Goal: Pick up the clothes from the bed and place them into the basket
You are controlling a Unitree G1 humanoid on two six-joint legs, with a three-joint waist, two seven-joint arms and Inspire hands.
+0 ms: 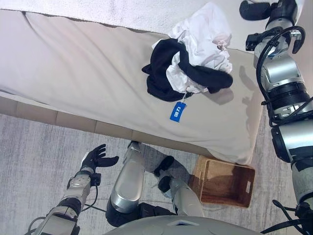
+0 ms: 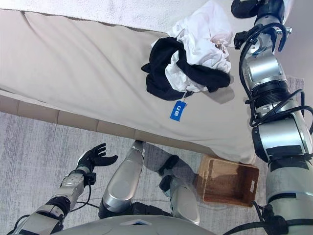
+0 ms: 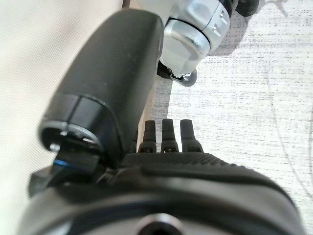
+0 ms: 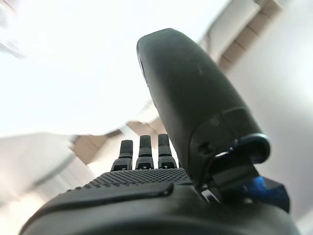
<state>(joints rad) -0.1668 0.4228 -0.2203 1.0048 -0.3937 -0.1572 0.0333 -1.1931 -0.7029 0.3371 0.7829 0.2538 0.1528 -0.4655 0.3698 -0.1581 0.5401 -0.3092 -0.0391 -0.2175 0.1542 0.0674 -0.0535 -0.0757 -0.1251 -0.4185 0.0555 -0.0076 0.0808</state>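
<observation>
Nearest the head camera, low on the robot's left side, the left hand (image 1: 99,157) hung over the grey carpet (image 1: 34,147) with its fingers spread and relaxed, holding nothing; its own wrist view showed straight fingers (image 3: 168,134) and the thumb standing out above the floor beside the bed's edge. Off to the right on the same carpet stood the wicker basket (image 1: 243,192), open side up, tucked just beside the corner of the bed and showing no garment inside.

Beyond that lay the bed (image 1: 88,68), covered in a beige sheet, with a white blanket (image 1: 98,12) along its far side. The clothes (image 1: 193,54) were on the bed in one rumpled heap toward its right end: a black garment (image 1: 164,68) tangled with a white garment (image 1: 208,34), and a blue tag (image 1: 178,111) dangling from the pile onto the sheet near the front edge.

Farthest off, the right arm reached up past the bed's right end, and the right hand (image 1: 255,10) sat at the top of the view, apart from the heap. Its wrist view showed fingers (image 4: 148,149) extended and thumb out, gripping nothing, with the bed's pale sheet and the tan panels of its base past them
</observation>
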